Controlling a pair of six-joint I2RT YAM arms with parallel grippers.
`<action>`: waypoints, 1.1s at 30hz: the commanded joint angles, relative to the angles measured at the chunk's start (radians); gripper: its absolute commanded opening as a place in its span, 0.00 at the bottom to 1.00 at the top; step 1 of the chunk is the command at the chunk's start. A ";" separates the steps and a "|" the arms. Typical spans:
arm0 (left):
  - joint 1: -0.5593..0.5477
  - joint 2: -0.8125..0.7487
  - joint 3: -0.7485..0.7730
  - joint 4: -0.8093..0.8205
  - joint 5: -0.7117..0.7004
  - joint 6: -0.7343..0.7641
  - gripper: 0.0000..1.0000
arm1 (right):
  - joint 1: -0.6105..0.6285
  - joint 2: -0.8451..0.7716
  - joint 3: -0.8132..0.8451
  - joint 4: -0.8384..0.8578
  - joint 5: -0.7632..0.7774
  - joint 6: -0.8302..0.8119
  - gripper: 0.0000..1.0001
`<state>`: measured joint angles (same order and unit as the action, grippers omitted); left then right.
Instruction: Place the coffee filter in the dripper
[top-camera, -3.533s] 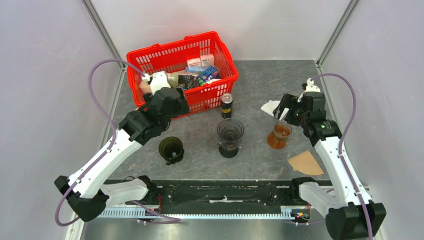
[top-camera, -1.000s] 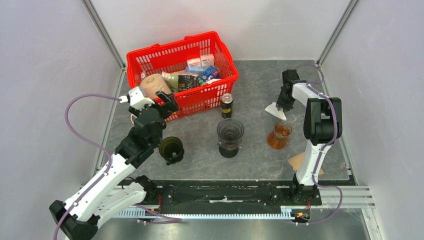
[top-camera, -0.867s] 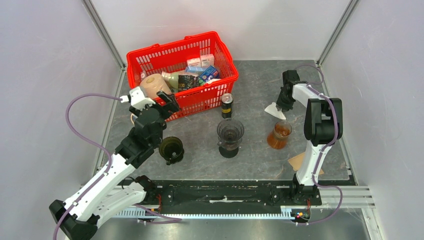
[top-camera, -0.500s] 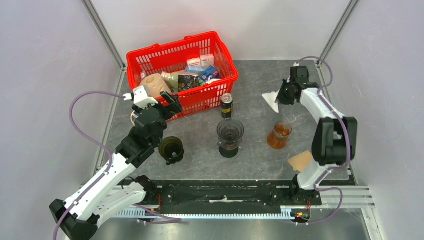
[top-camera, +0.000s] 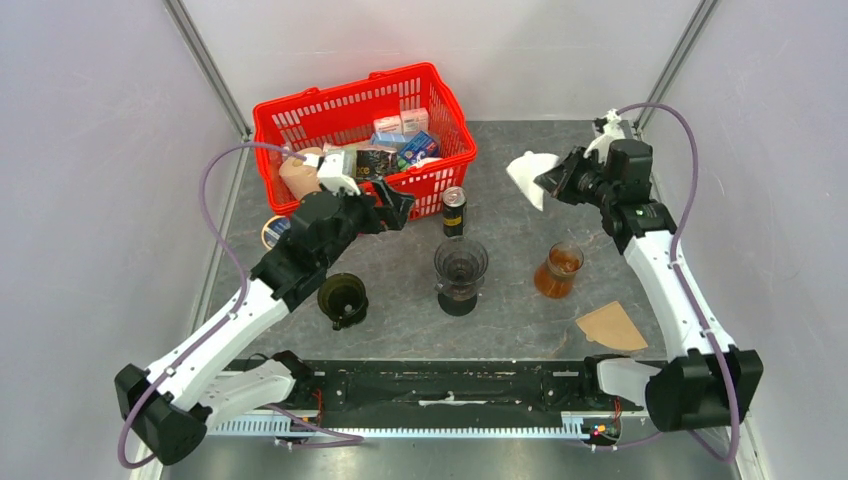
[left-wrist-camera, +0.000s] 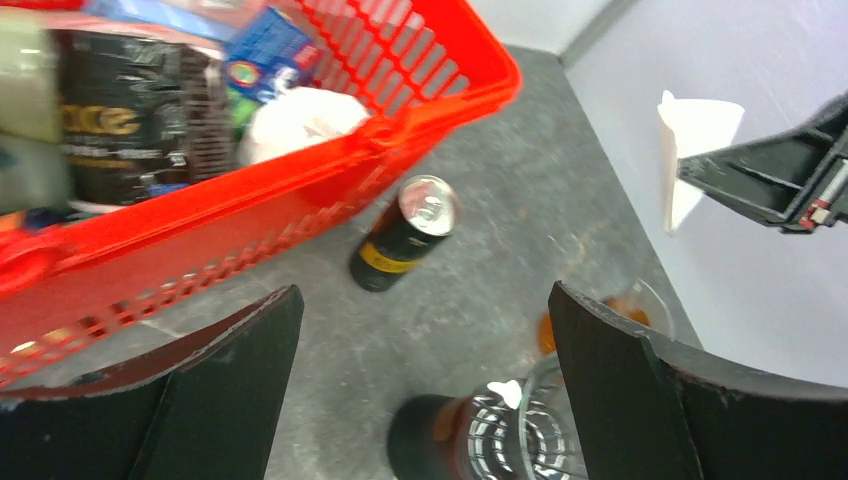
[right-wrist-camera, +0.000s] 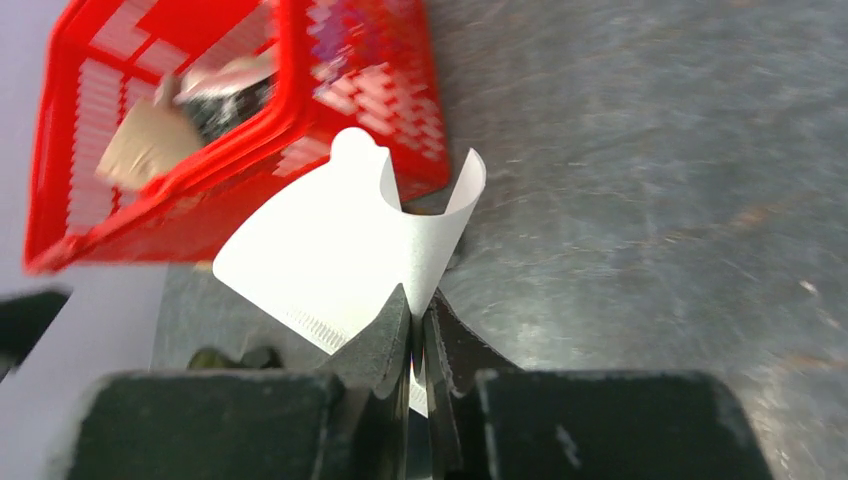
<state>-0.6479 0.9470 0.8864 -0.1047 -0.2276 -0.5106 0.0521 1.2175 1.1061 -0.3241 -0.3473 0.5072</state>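
**White coffee filter (top-camera: 527, 172) held aloft by right gripper (top-camera: 548, 183)**

A red basket (top-camera: 365, 140) sits back left, with the left gripper (top-camera: 398, 207) wide open beside it. The glass dripper (top-camera: 460, 265) stands mid-table. The pinched coffee filter hangs well to its right.

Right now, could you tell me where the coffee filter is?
The coffee filter is pinched in the right gripper, at the back right of the top view, beyond the amber glass.
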 joint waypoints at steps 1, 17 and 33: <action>-0.005 0.082 0.127 -0.001 0.293 0.018 1.00 | 0.104 -0.062 0.023 -0.026 -0.199 -0.253 0.13; -0.005 0.115 0.057 0.186 0.831 -0.084 0.86 | 0.381 -0.056 0.128 -0.374 -0.468 -0.904 0.10; -0.006 0.206 0.058 0.236 0.996 -0.127 0.55 | 0.402 -0.100 0.171 -0.403 -0.472 -0.921 0.08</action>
<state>-0.6502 1.1473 0.9447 0.0563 0.7025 -0.5892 0.4477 1.1324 1.2316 -0.7326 -0.8120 -0.4118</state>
